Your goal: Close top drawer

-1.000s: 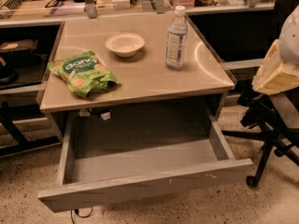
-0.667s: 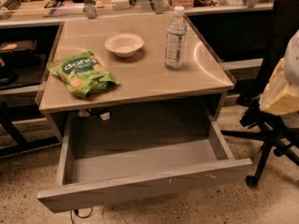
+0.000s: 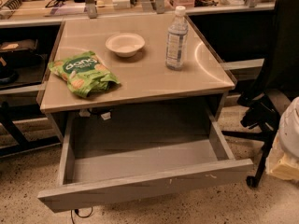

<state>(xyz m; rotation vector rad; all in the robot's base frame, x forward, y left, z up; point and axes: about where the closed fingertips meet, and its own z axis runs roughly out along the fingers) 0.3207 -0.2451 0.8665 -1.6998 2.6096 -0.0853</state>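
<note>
Speckled floor (image 3: 28, 190), black office chair (image 3: 285, 55), cluttered back bench (image 3: 42, 14)

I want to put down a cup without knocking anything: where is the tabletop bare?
Bare tabletop: the front right, near the water bottle; and the middle, between chip bag and bottle. The shelf behind is crowded. The hand is low at right, past the open top drawer.

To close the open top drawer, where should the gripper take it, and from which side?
The top drawer stands open and its front panel is flat, without a handle, so there is little to clamp: probably press the panel's outer face near mid-width, coming from the front. The gripper is at the picture's right edge, beside the drawer's right front corner.
</note>
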